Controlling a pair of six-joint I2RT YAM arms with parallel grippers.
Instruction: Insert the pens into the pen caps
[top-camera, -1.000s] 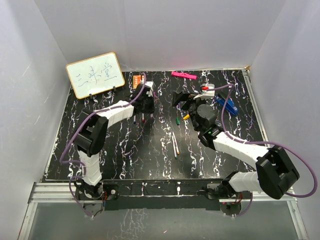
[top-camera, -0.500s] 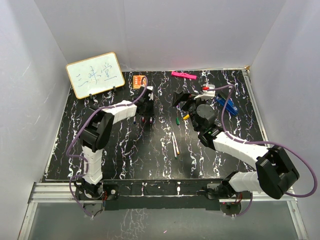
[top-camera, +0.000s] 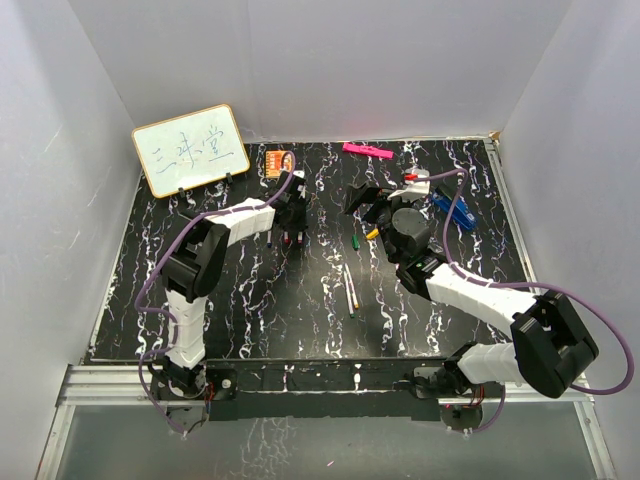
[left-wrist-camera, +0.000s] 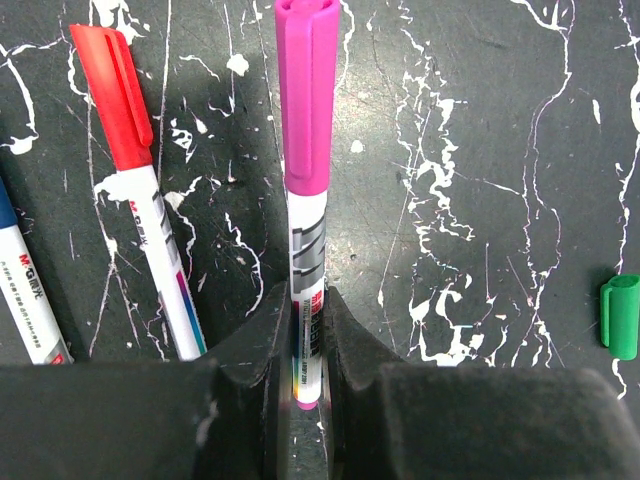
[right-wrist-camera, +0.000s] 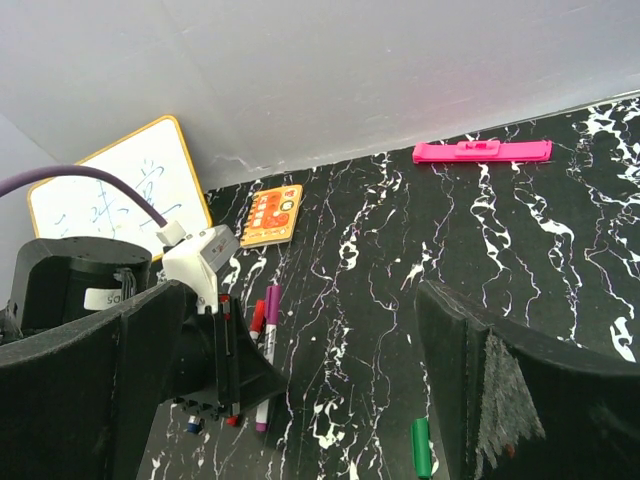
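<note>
Setting: robotics lab test cell. Evidence:
- plain white walls (top-camera: 330, 70) box in a black marble-patterned counter (top-camera: 250, 300) on three sides
- two white-and-black robot arms, left arm (top-camera: 235, 222) and right arm (top-camera: 465, 292), are bolted to an aluminium rail (top-camera: 320, 385) at 6 o'clock
- a small handwritten whiteboard (top-camera: 190, 150) stands at 10 o'clock

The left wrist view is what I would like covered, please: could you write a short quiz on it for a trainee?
1. True or false: the left gripper is shut on the purple-capped pen.
2. What lies alone at the right edge of the picture? A) a green cap B) a yellow cap C) a pink bar
3. Fill in: the neighbouring pen, to the left of the held one in the picture, wears a ___ cap.
Key: 1 true; 2 A; 3 red.
</note>
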